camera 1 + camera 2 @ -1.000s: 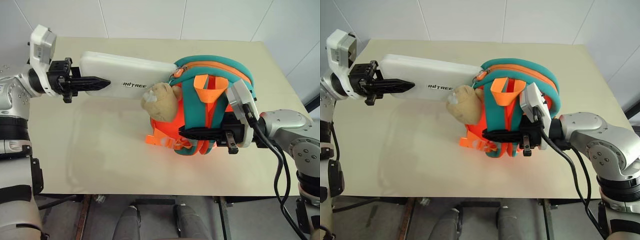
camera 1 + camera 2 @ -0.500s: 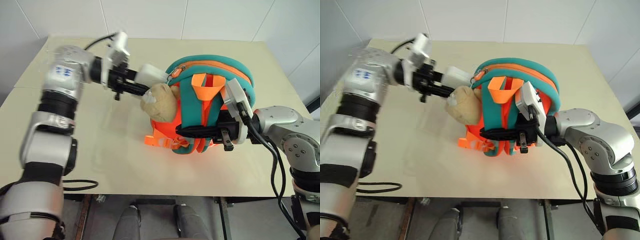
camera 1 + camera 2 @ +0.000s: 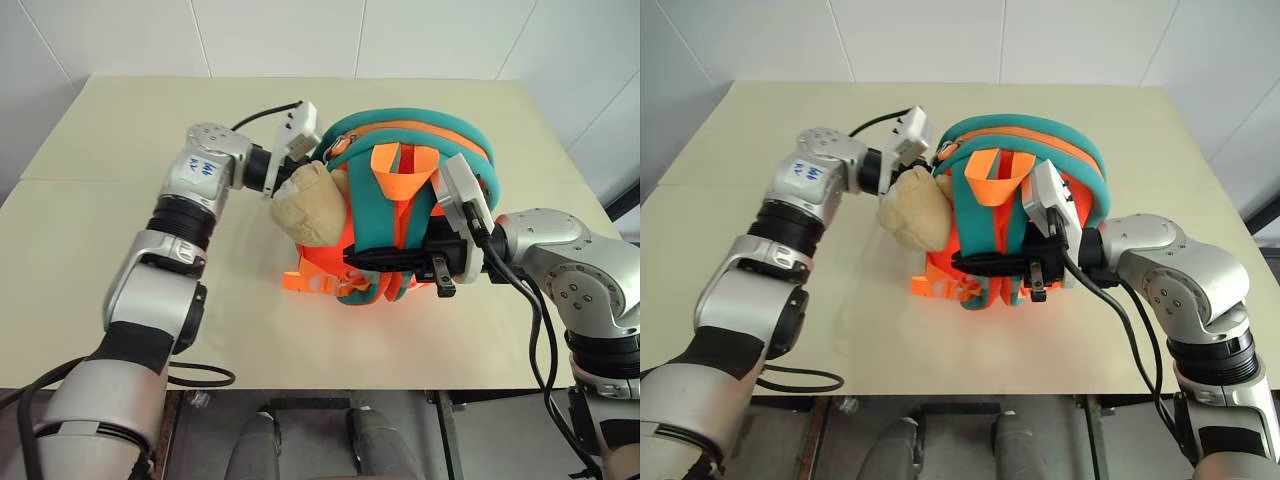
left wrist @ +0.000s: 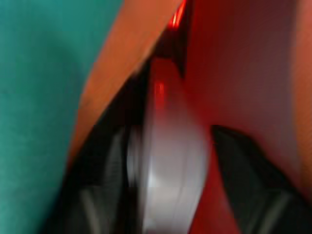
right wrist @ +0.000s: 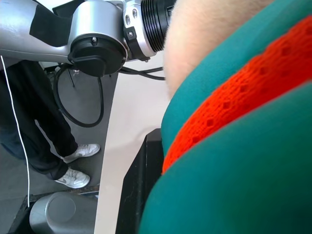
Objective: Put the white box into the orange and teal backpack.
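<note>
2 grippers worked at the orange and teal backpack (image 3: 410,215) on the table (image 3: 120,130). The left gripper (image 4: 161,195) reached inside the bag's opening, its black fingers (image 4: 243,190) standing apart on either side of the white box (image 4: 168,161), which lay within the orange lining. The right gripper (image 3: 395,258) was clamped on the backpack's teal strap, holding the bag up. A tan plush piece (image 3: 312,205) hung beside the left wrist.

The flat white rectangular box (image 4: 168,165) is only a blurred pale shape inside the soft orange and teal backpack (image 3: 420,140). The left gripper's black fingers are hidden behind the tan plush piece (image 3: 312,205), but the left wrist view shows them apart on either side of the box.
</note>
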You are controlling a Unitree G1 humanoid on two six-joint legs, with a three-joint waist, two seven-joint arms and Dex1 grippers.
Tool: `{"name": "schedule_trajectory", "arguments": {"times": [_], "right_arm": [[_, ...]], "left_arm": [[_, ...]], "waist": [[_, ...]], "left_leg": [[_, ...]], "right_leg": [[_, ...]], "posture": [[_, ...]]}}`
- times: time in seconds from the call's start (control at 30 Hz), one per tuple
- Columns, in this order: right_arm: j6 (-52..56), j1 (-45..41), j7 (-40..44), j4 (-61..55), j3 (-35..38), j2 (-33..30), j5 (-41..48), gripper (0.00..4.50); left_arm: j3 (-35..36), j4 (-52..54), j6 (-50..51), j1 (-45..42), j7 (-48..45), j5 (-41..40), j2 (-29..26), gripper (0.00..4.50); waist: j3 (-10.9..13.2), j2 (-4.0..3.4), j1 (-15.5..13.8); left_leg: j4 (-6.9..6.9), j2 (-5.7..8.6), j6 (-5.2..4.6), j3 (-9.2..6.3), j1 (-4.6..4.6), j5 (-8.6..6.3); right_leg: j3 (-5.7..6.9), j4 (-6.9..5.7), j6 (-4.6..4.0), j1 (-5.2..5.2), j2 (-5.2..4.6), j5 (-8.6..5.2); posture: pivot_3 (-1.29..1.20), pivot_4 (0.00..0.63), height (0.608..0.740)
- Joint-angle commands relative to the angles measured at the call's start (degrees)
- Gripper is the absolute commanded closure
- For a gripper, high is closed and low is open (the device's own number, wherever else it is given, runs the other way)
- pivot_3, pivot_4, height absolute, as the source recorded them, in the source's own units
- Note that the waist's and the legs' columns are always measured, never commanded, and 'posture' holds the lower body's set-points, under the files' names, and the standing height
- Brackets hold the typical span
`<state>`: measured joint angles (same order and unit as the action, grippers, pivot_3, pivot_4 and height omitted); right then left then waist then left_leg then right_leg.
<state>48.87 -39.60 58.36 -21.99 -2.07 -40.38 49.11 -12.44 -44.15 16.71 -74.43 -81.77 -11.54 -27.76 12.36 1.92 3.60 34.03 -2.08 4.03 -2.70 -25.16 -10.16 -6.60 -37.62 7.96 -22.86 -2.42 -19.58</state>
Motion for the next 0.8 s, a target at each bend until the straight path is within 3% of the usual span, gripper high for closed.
{"name": "schedule_trajectory", "arguments": {"times": [0.03, 0.07, 0.2, 0.33, 0.43, 0.53, 0.63, 0.77, 0.8], "right_arm": [[-1.03, -0.7, 0.44, -0.84, 1.17, 0.07, 0.38, 4.5], [-1.04, -0.63, 0.5, -0.8, 1.16, 0.14, 0.3, 4.5], [-1.04, -0.49, 0.75, -0.71, 1.03, 0.27, 0.09, 4.5], [-1.14, -0.97, 1.85, 0.38, 0.59, 0.35, -0.42, 4.5], [-1.35, -1.26, 2.53, 1.09, 0.22, 0.48, -0.95, 4.5], [-1.57, -1.71, 3.06, 1.74, -0.25, 0.91, -1.49, 4.5], [-1.94, -2.11, 3.83, 2.25, -0.6, 1.1, -2.15, 4.5], [-2.3, -2.22, 4.21, 2.43, -0.69, 1.07, -2.45, 4.5], [-2.35, -2.17, 4.22, 2.37, -0.66, 1.04, -2.44, 4.5]], "left_arm": [[2.99, 9.42, 3.82, 3.11, -4.12, -0.88, -8.56, 0.35], [3.65, 12.15, 4.91, 4.94, -5.18, -1.18, -11.52, 0.03], [5.88, 20.64, 9.44, 10.22, -6.43, -3.36, -17.89, 0.01], [15.36, 40.35, 24.08, 21.01, -2.81, -14.43, -24.54, 0.01], [19.02, 49.68, 33.13, 23.96, 6.53, -19.64, -21.2, 0.01], [18.82, 55.45, 35.55, 26.02, 13.4, -21.29, -16.54, 0.01], [17.85, 57.38, 37.27, 26.56, 20.43, -21.74, -10.86, 0.01], [15.61, 57.61, 38.1, 26.8, 24.42, -21.45, -8.13, 0.01], [15.45, 56.91, 37.82, 26.53, 25.68, -21.12, -7.47, 0.39]], "waist": [[0.01, -0.03, 0.34], [0.01, -0.03, 0.46], [0.02, -0.04, 0.26], [0.02, -0.03, -0.29], [0.02, -0.03, -1.05], [0.02, -0.03, -1.55], [0.02, -0.03, -1.63], [0.02, -0.03, -1.16], [0.02, -0.03, -1.04]], "left_leg": [[-0.04, -0.02, 0.0, 0.0, 0.02, 0.0], [-0.04, -0.03, 0.01, 0.0, 0.02, 0.0], [-0.03, -0.04, 0.02, -0.03, 0.03, 0.01], [0.07, -0.04, 0.02, -0.03, -0.01, 0.01], [0.07, -0.05, 0.01, -0.1, 0.01, 0.01], [0.24, -0.02, 0.01, -0.16, 0.14, 0.0], [0.38, -0.01, 0.0, -0.15, 0.17, 0.01], [0.5, -0.02, 0.0, -0.13, 0.15, 0.01], [0.48, -0.02, 0.0, -0.13, 0.15, 0.01]], "right_leg": [[0.0, -0.01, -0.01, 0.0, 0.01, -0.01], [0.01, -0.03, -0.03, 0.0, 0.01, -0.02], [0.03, -0.09, -0.04, 0.0, -0.01, -0.06], [0.03, -0.11, -0.05, 0.01, -0.04, -0.06], [0.13, -0.12, -0.07, 0.08, -0.04, -0.07], [0.18, -0.09, -0.05, 0.33, -0.04, -0.06], [0.16, -0.11, -0.02, 0.37, -0.03, 0.0], [0.11, -0.13, 0.02, 0.36, -0.01, 0.06], [0.11, -0.13, 0.02, 0.36, -0.01, 0.06]], "posture": [[0.0, 0.15, 0.74], [0.0, 0.15, 0.74], [0.0, 0.15, 0.74], [0.0, 0.15, 0.74], [0.0, 0.15, 0.74], [0.0, 0.15, 0.74], [0.0, 0.15, 0.74], [0.0, 0.15, 0.74], [0.0, 0.15, 0.74]]}}
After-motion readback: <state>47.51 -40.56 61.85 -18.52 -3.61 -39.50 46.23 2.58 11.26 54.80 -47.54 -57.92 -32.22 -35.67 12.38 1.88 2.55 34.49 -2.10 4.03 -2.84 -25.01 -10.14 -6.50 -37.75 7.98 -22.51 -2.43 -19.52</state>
